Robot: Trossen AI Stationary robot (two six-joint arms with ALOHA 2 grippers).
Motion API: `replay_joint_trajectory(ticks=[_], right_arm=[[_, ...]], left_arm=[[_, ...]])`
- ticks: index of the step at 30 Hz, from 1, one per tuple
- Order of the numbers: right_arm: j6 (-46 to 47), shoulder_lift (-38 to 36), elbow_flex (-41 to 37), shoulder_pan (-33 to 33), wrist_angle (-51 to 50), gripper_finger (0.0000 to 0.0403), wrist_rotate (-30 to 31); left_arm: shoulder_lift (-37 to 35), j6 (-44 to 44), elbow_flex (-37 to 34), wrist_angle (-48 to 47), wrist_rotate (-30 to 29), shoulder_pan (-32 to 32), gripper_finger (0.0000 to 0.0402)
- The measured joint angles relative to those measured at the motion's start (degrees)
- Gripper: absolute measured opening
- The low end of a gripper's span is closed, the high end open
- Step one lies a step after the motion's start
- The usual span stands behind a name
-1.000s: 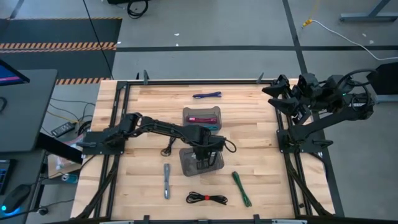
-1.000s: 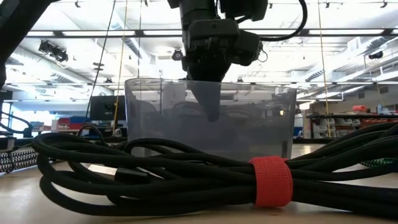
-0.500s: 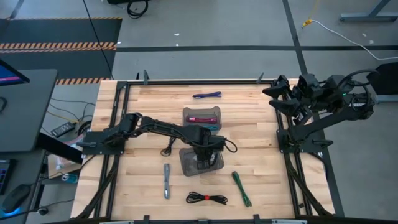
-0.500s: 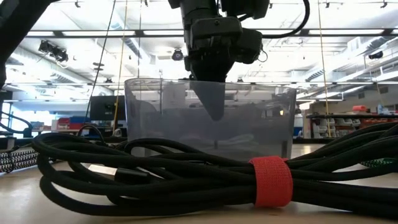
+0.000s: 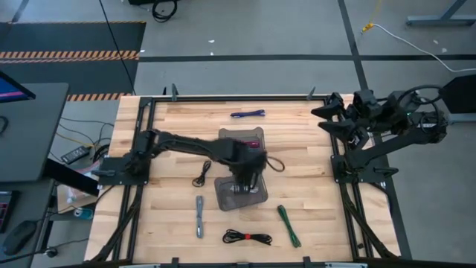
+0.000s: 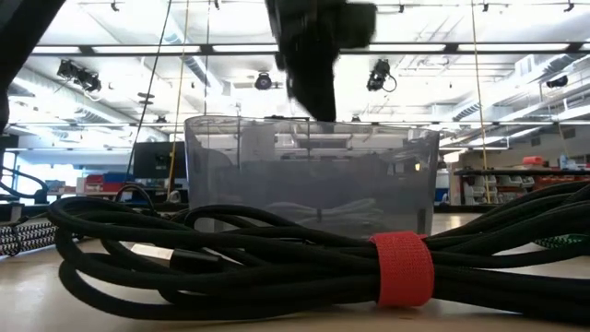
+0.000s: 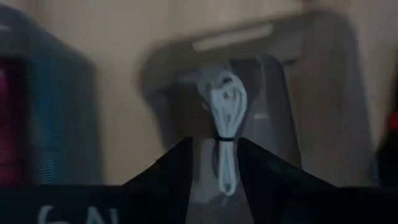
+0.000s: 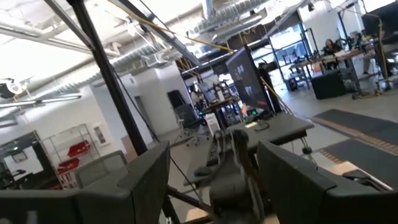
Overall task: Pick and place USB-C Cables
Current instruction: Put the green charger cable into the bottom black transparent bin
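The left gripper (image 7: 214, 163) hangs spread and empty above the nearer bin (image 5: 223, 199), where the white cable (image 7: 225, 127) lies (the black cable (image 5: 248, 238), green cable (image 5: 289, 225) and grey cable (image 5: 199, 216) crowd nearby). The right gripper (image 5: 321, 115), fingers apart, idles at the bench's (image 5: 312, 186) edge.
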Motion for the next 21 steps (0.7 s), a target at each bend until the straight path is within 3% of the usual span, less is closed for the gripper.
replay_joint_trajectory(ticks=[8,18,21], right_arm=[[5.61,0.16,0.02,0.0,-7.23,0.0247,1.76],[28.25,5.03,0.02,0.0,-27.51,0.0229,3.42],[33.58,8.53,0.02,0.0,-29.57,0.0224,0.09]], left_arm=[[-16.05,0.52,0.04,-0.26,-7.19,3.51,0.0132],[-34.4,-0.38,0.07,0.46,-20.22,2.0,0.0132],[-37.15,-0.35,0.07,0.26,-24.75,0.55,0.0132]])
